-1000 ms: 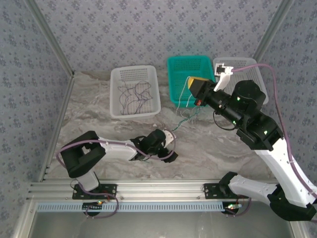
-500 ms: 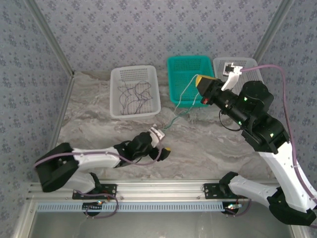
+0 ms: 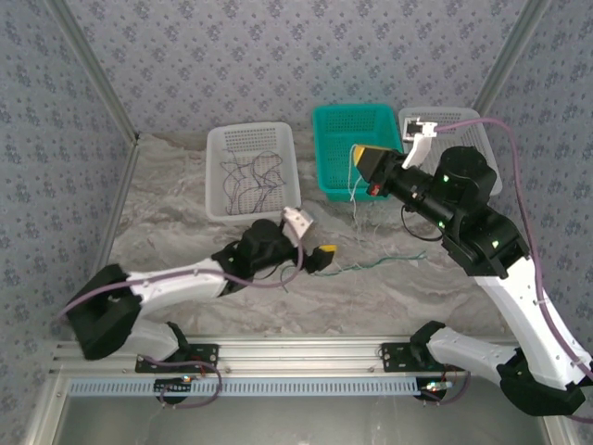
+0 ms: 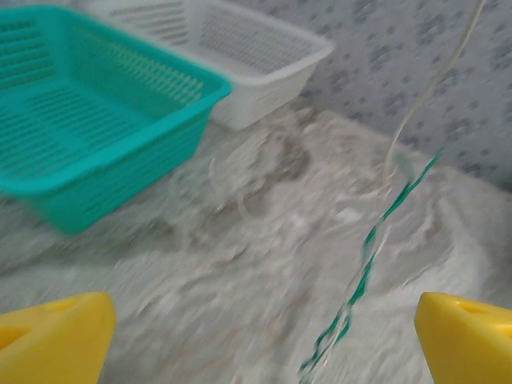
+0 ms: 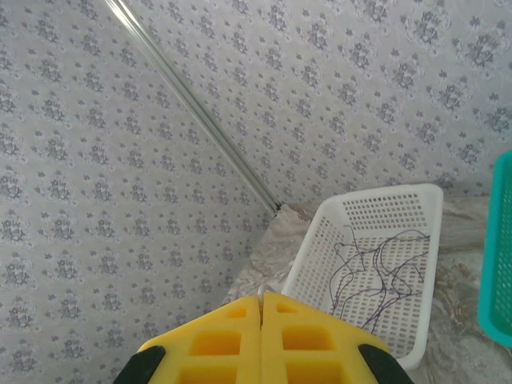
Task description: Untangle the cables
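A green-and-white twisted cable [image 4: 370, 264] is hanging over the grey-marbled table [image 3: 185, 222]; dark maroon cables [image 3: 250, 178] are lying in the white basket [image 3: 250, 128] beside a teal basket [image 3: 345, 148]

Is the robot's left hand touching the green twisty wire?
Apart. The left wrist view shows the green wire hanging between the wide-open jaws of the left gripper, with a gap on both sides.

Smooth plastic teal basket [image 4: 120, 172] — matt marbled table [image 4: 240, 272].
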